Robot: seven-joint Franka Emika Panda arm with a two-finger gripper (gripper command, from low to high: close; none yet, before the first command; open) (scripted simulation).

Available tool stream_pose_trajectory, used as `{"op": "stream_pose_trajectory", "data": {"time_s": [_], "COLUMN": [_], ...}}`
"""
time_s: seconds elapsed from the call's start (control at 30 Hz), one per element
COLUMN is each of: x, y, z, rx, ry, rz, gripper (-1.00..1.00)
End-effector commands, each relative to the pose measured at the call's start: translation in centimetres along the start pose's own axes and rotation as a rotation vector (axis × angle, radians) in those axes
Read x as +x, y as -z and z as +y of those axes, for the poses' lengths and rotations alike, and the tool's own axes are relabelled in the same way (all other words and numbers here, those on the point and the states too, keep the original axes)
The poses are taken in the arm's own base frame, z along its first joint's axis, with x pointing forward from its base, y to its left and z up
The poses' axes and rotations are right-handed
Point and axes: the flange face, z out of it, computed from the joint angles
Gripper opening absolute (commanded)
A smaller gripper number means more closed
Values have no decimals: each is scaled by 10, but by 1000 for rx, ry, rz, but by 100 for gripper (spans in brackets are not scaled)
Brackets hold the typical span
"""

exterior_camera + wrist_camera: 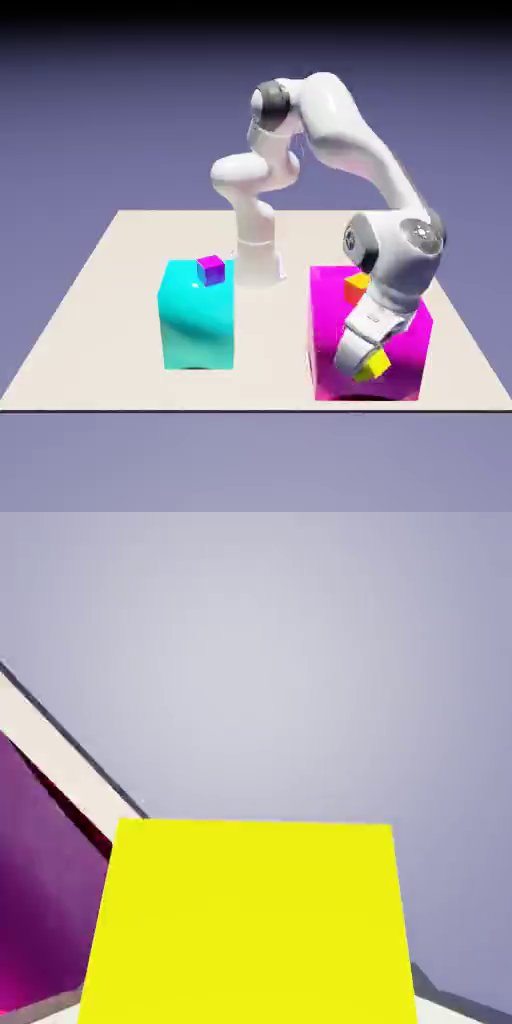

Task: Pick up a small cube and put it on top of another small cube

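My gripper [367, 362] is shut on the small yellow cube [374, 366], which shows tilted against the front face of the big magenta block [330, 340]. In the hand view the yellow cube [250, 922] fills the lower middle and hides both fingertips. Part of the magenta block [35, 862] lies at that view's left. A small orange-red cube [354, 288] sits on top of the magenta block, just behind my wrist. Another small cube, magenta and blue [210, 269], rests on the big cyan block [197, 320] at the exterior view's left.
The robot's white base column [256, 250] stands near the table's middle between the two big blocks. The pale table [100, 340] runs around both blocks, and a strip of its edge [70, 762] crosses the hand view against the blue-violet backdrop.
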Motion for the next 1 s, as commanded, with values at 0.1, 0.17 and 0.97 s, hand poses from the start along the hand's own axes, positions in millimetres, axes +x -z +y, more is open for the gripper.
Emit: {"op": "stream_pose_trajectory", "data": {"time_s": [0.1, 0.17, 0.97], "x": [-50, -69, -125], "y": [26, 30, 24], "z": [-69, -81, -2], "rx": [-57, -136, -845], "ry": [199, 292, 576], "rz": [-19, -57, -346], "gripper": [-100, -100, 100]}}
